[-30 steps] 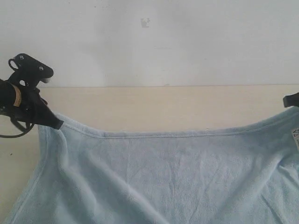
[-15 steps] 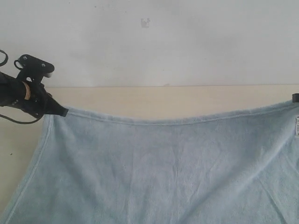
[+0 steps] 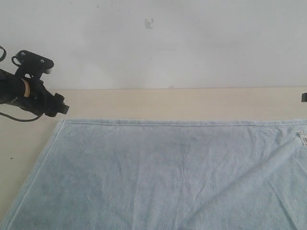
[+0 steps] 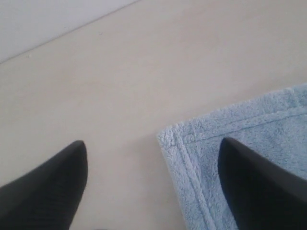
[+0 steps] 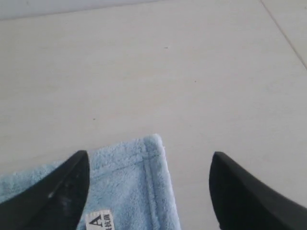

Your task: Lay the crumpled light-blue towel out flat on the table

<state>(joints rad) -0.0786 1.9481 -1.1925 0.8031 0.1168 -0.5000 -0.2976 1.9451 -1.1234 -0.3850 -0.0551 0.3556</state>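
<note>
The light-blue towel [image 3: 168, 172] lies spread on the cream table [image 3: 168, 103], its far hem straight; a diagonal crease runs near the white care tag [image 3: 302, 135]. My left gripper [image 3: 61, 109] hovers just off the far left corner, open with nothing held. In the left wrist view the left gripper [image 4: 152, 143] straddles the towel corner [image 4: 230, 143], which lies flat. My right gripper [image 3: 304, 97] shows only at the frame's right edge. In the right wrist view the right gripper [image 5: 149, 154] is open above the other corner of the towel [image 5: 129, 167], and the care tag [image 5: 100, 221] shows.
A pale grey-white wall [image 3: 168, 43] rises behind the table's far edge. Bare table [image 4: 120, 86] runs beyond the towel's far hem and left of it. The towel's near part is cut off by the picture's lower edge.
Both grippers let go of the towel's far corners. The sagging far hem dropped and now lies straight on the table. The left gripper opened.
</note>
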